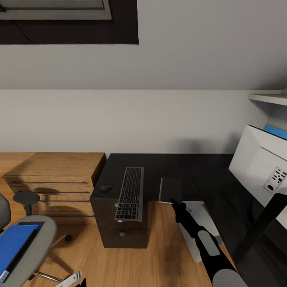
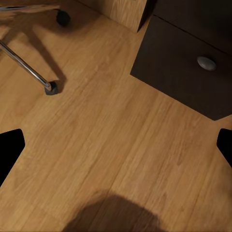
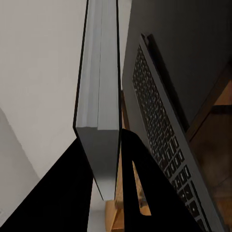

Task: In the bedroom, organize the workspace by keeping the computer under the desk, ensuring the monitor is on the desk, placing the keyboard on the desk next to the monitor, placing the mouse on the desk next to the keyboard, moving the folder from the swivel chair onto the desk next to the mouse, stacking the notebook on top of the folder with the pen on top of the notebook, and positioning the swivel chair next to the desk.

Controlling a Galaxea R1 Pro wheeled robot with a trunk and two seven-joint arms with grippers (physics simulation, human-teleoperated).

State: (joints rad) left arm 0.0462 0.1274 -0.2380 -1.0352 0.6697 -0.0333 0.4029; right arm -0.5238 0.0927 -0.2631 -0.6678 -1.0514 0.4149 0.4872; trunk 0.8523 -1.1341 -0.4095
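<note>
A dark grey notebook (image 1: 170, 189) is held above the desk's front edge, and my right gripper (image 1: 173, 202) is shut on its near end. In the right wrist view the notebook (image 3: 99, 87) shows edge-on between the fingers (image 3: 129, 159), beside the keyboard (image 3: 162, 140). The keyboard (image 1: 130, 193) overhangs the dark desk (image 1: 159, 167), with a mouse (image 1: 106, 188) to its left. At the right stands the white monitor (image 1: 259, 161). The blue folder (image 1: 16, 244) lies on the swivel chair (image 1: 42, 233). My left gripper (image 1: 73, 279) hangs open over the floor (image 2: 116, 145).
A wooden drawer unit (image 1: 56, 175) stands left of the desk. Dark desk drawers with a knob (image 2: 206, 63) are below the keyboard. A white computer case (image 1: 208, 224) sits under the desk. Chair legs and casters (image 2: 50, 88) spread over the wooden floor. A shelf (image 1: 269, 97) juts out top right.
</note>
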